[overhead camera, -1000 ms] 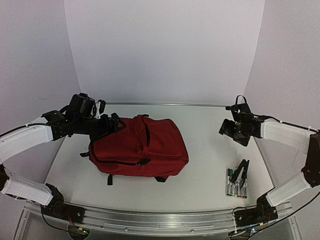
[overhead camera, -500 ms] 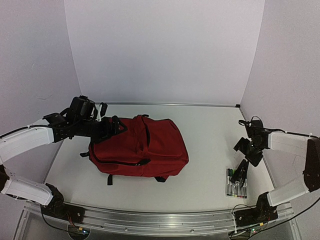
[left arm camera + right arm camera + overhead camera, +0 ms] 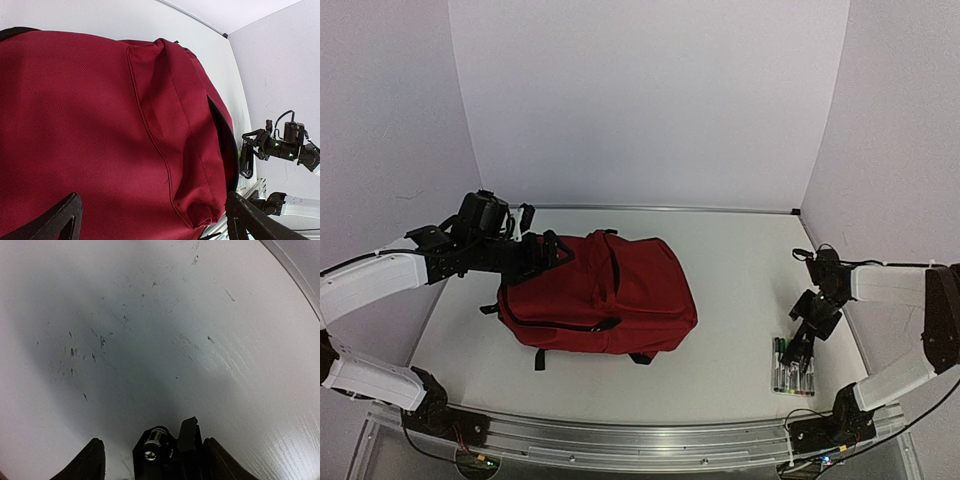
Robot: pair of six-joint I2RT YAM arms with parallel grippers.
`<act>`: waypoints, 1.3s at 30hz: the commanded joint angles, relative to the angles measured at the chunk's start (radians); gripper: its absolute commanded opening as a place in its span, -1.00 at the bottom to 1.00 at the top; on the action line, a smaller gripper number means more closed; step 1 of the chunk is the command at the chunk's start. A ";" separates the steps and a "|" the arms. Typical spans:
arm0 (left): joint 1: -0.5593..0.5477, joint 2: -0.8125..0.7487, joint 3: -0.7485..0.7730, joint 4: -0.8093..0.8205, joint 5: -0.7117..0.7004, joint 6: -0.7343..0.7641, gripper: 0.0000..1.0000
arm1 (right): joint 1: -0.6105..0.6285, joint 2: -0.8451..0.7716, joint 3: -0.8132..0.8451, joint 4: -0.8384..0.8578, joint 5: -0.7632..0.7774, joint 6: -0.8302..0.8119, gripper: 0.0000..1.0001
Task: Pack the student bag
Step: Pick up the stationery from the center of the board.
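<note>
1. Logging student bag (image 3: 600, 295): lying flat on table (image 3: 740, 250), toward 9 o'clock.
2. Left jaws: released, over the bag.
3. Right jaws, 4 o'clock: astride black item (image 3: 165, 450); grip I cannot tell.

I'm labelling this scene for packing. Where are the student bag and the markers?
student bag (image 3: 640, 290), top external view, on its red front fabric.
markers (image 3: 785, 376), top external view, near end of the row.

There is one red bag (image 3: 600, 295), one left arm (image 3: 370, 280), one right arm (image 3: 895, 285), one black stapler (image 3: 167, 450) and one little bunch of pens (image 3: 790, 378).
</note>
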 commanded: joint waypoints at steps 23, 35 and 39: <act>-0.077 0.010 0.080 0.291 0.277 0.069 0.93 | 0.388 -0.300 0.330 0.164 -0.128 0.013 -1.00; -0.216 0.126 0.086 0.673 0.432 -0.033 0.94 | 0.708 -0.046 0.535 0.706 -0.190 -0.016 -1.00; -0.222 0.116 0.062 0.748 0.461 -0.055 0.97 | 0.758 0.020 0.555 0.943 -0.280 0.034 -1.00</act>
